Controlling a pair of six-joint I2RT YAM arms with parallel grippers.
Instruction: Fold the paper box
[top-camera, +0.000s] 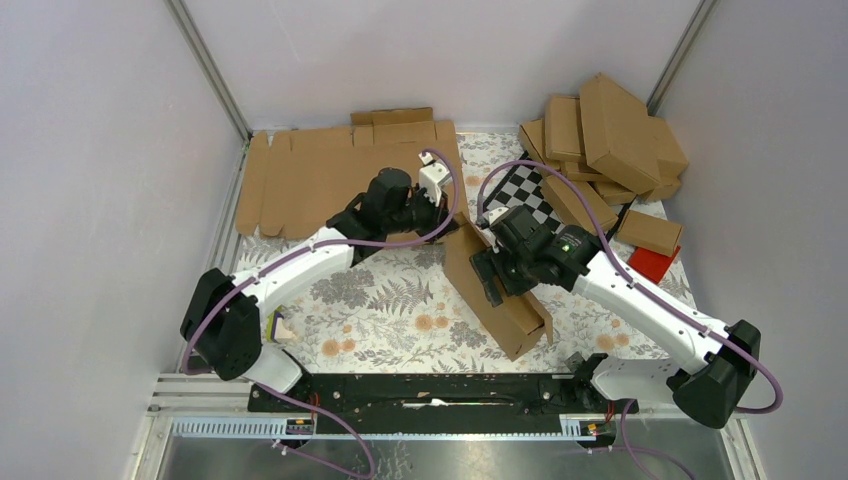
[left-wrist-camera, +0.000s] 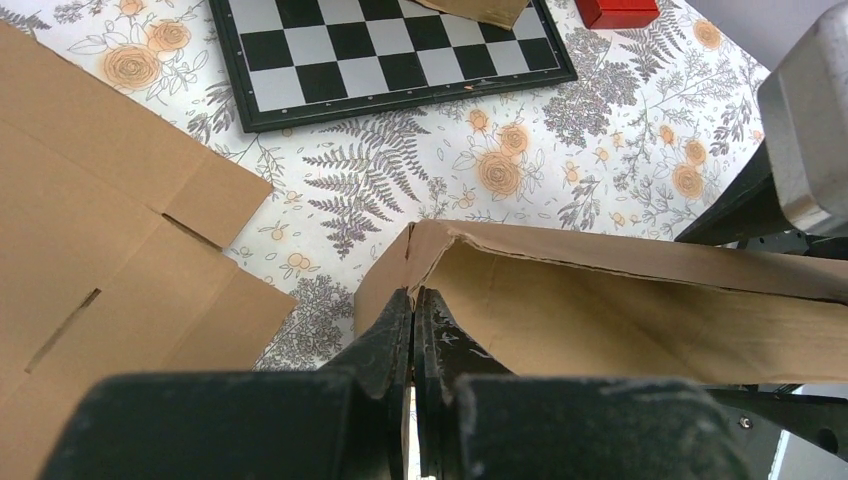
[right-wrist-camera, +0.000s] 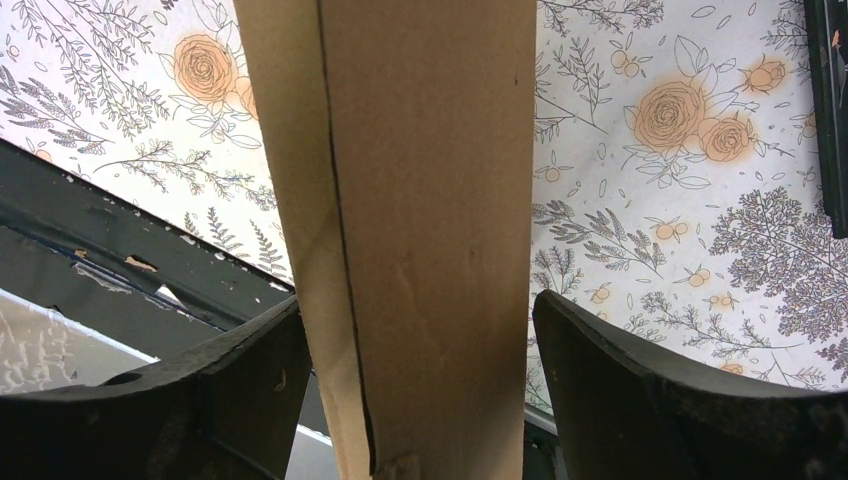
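your left gripper (left-wrist-camera: 412, 302) has its jaws pressed together on the end corner of the paper box (top-camera: 500, 300) — a sliver of cardboard shows between them, so it looks like a pinch that anchors that end. your right gripper (right-wrist-camera: 415, 300) has its jaws apart, straddling the box's upright wall; one finger (right-wrist-camera: 650, 400) stands clear of it, so nothing is gripped there. the box lies half-formed on the floral tablecloth (top-camera: 390, 310) between the arms, just in front of the checkered board (top-camera: 535, 192) — flat cardboard sheets (top-camera: 320, 180) lie behind the left arm.
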